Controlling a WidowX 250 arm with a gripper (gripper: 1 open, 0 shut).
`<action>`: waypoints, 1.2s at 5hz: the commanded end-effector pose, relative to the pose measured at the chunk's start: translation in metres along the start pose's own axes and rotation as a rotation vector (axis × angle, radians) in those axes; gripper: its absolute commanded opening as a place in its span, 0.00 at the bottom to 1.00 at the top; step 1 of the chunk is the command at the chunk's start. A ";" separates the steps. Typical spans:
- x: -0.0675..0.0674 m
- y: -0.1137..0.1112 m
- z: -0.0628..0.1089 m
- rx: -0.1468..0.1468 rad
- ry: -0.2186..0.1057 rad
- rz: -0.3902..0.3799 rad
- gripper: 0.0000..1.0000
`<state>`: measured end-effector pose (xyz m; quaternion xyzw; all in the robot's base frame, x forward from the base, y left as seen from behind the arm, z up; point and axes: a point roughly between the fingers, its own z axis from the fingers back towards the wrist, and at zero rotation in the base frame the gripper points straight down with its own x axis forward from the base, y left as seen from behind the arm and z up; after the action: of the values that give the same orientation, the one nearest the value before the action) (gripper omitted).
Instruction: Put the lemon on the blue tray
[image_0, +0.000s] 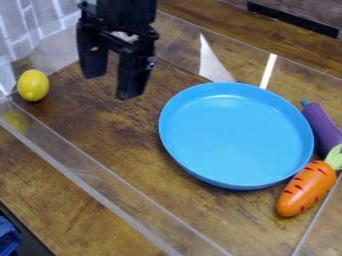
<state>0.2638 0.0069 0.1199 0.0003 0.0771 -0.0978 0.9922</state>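
The gripper (111, 75) hangs over the table (94, 140) — jaws wide open, empty — between the lemon (32, 85) and the blue tray (237, 134).

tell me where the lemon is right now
The lemon sits on the wooden table at the far left edge of the camera view, left of the open claw and well apart from the blue tray on the right.
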 end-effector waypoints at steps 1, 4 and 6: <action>-0.004 0.015 0.010 0.011 -0.049 0.038 1.00; -0.001 0.020 0.004 0.003 -0.032 0.066 1.00; -0.003 0.016 -0.011 -0.001 -0.021 0.060 1.00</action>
<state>0.2596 0.0285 0.1022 -0.0021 0.0818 -0.0562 0.9951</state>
